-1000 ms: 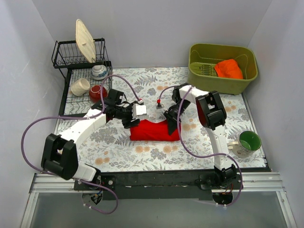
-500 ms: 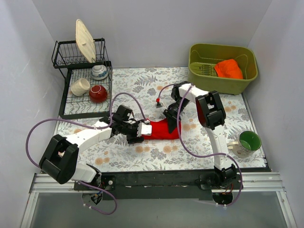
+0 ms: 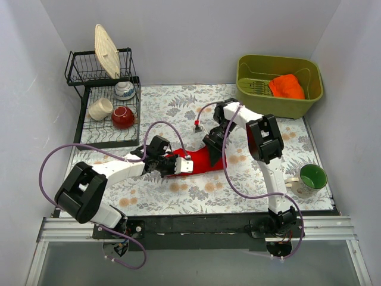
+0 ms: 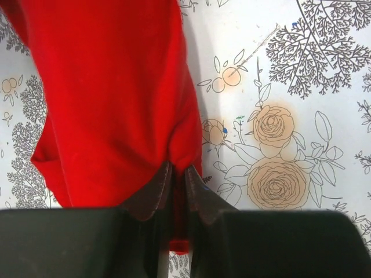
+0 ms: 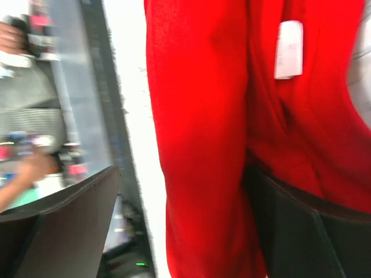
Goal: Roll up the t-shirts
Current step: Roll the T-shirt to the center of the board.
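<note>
One red t-shirt (image 3: pixel 202 162) lies folded into a narrow band in the middle of the floral table. My left gripper (image 3: pixel 178 165) is at its left end, low over the table. In the left wrist view the gripper (image 4: pixel 175 185) is shut on a pinch of the t-shirt (image 4: pixel 110 104) near its edge. My right gripper (image 3: pixel 211 143) sits over the band's right end. The right wrist view shows that gripper (image 5: pixel 182 179) open wide, with the t-shirt (image 5: pixel 203 145) and its white label (image 5: pixel 288 49) lying between the fingers.
A black dish rack (image 3: pixel 101 77) at the back left holds a plate, cups and a red bowl (image 3: pixel 122 117). An olive tub (image 3: pixel 278 83) with an orange cloth (image 3: pixel 287 86) stands back right. A green mug (image 3: pixel 312 177) sits by the right edge.
My left gripper came down and right to the shirt's left end and shut on the fabric. My right gripper opened at the right end, and the band looks about as long as before.
</note>
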`<state>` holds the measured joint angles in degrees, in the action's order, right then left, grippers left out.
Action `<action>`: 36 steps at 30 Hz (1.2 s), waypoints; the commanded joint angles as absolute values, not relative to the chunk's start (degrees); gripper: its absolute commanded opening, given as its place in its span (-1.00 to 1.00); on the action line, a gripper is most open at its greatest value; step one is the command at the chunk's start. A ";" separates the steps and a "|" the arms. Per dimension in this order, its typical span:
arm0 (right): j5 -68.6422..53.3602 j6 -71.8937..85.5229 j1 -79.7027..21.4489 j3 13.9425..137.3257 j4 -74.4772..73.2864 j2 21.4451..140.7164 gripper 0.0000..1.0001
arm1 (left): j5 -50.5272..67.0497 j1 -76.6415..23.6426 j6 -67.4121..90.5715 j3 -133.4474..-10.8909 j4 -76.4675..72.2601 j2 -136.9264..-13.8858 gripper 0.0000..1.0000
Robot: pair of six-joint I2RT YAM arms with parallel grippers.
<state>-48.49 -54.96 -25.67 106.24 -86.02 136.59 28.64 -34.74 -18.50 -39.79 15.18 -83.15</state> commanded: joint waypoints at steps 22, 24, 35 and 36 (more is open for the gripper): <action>-34.46 -60.47 -30.32 54.24 -26.39 83.42 0.97 | 49.56 -27.34 -0.35 -53.26 34.70 -90.26 -1.00; -32.53 -60.56 -32.34 50.38 -19.01 80.78 0.97 | 51.06 -25.94 -0.35 -53.70 35.33 -91.14 -1.00; -30.06 -72.50 -38.58 42.45 -9.67 80.94 0.97 | 55.98 -21.71 -1.93 -60.20 40.08 -98.08 -1.00; -29.71 -72.68 -38.76 41.84 -8.97 81.47 0.97 | 56.77 -21.45 -1.85 -60.64 40.25 -98.52 -1.00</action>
<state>-30.61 -68.23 -38.17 43.75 -14.74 80.62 51.96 -22.41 -1.15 -57.28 38.33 -97.25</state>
